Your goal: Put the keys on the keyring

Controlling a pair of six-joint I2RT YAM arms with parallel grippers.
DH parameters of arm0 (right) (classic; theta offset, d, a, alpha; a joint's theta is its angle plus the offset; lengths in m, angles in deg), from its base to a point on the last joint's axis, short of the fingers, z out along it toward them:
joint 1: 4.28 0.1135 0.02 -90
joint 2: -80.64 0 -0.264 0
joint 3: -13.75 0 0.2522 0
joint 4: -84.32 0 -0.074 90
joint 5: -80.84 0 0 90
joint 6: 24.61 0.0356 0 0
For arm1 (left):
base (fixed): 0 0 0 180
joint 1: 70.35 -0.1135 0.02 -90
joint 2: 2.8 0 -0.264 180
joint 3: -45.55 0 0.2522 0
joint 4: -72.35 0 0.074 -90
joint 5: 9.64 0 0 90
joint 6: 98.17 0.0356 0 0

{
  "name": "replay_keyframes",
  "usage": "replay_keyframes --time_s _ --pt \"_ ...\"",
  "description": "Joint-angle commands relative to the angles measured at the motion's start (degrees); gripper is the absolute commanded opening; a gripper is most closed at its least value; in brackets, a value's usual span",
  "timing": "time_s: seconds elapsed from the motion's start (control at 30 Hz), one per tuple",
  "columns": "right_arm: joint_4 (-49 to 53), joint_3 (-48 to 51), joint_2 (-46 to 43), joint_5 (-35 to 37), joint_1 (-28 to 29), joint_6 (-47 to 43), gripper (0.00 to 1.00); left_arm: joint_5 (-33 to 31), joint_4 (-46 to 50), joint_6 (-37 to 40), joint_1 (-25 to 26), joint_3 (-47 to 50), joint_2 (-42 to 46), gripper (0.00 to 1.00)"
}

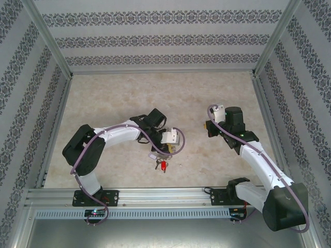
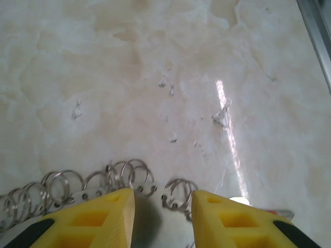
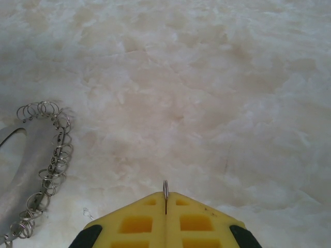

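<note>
Down on the table (image 2: 155,62), the keyring (image 2: 121,175) is laid right at the tips of the left tool (image 2: 163,195), which is held apart; the right tool (image 3: 165,199) is clamped on a thin ring (image 3: 165,187). Being floppy, the keyring could easily get shoved aside rather than pinched, tbh.

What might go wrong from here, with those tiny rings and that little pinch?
The right gripper pinches a thin metal ring by its edge only, so the ring may twist or slip out. The left gripper stands open right at the floppy keyring, which could be pushed away or caught at the wrong spot if the gripper closes.
</note>
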Motion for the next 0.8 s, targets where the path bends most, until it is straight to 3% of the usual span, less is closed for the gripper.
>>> replay_keyframes --time_s 0.0,0.1,0.4,0.63,0.77 --pt "0.47 -1.48 -0.53 0.62 0.36 -0.66 0.00 2.57 6.08 12.55 -1.42 -2.39 -2.25 0.35" --pt "0.75 -1.66 -0.40 0.58 0.42 -0.83 0.00 1.43 8.77 14.79 -1.53 -5.03 -4.75 0.34" --pt "1.52 -1.70 -0.37 1.02 0.40 -1.29 0.00 5.81 9.48 17.93 -0.98 -4.56 -5.90 0.31" --pt "1.03 -2.40 1.12 0.54 0.51 -1.03 0.00 3.23 5.00 15.12 1.18 -3.29 -5.80 0.31" --pt "1.25 -3.18 1.35 -0.07 0.50 -0.85 0.00 5.10 -2.82 7.67 -1.07 -1.39 -3.36 0.32"
